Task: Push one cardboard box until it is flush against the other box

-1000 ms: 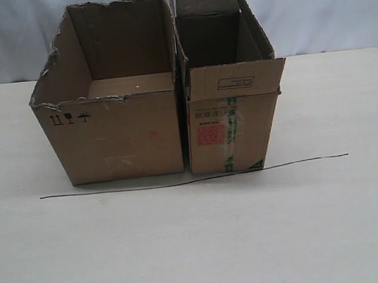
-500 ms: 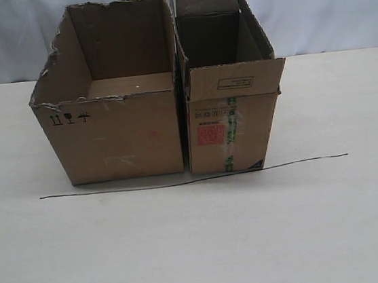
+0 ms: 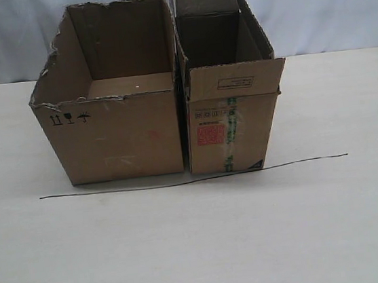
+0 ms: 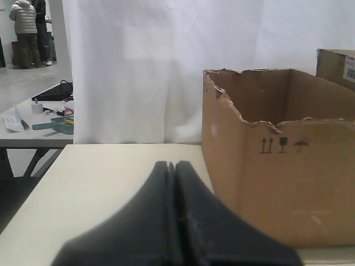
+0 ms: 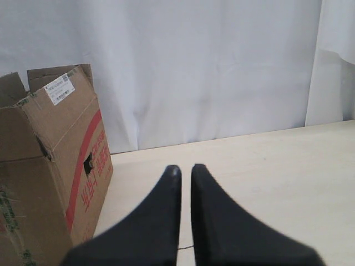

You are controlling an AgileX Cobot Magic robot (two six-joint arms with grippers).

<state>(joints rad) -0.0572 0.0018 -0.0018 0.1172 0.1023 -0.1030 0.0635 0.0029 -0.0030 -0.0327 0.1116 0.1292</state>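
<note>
The wide, squat cardboard box [image 3: 117, 139] with a torn rim stands on the table, left of centre. The narrower, taller other box [image 3: 231, 123] with the red label stands right beside it, with only a thin dark seam between their walls. Neither gripper shows in the exterior view. My left gripper [image 4: 173, 165] is shut and empty. It hovers over the table a short way from the cardboard box [image 4: 288, 183], and a corner of the other box [image 4: 335, 66] shows behind. My right gripper [image 5: 186, 169] has a narrow gap with nothing in it, and is apart from the other box [image 5: 50, 160].
A thin black line [image 3: 193, 178] runs across the pale table [image 3: 201, 249] just in front of both boxes. A white curtain [image 3: 323, 3] hangs behind. Beyond the table's edge is a side desk with a keyboard [image 4: 52, 91], and people [image 4: 25, 33] stand far off.
</note>
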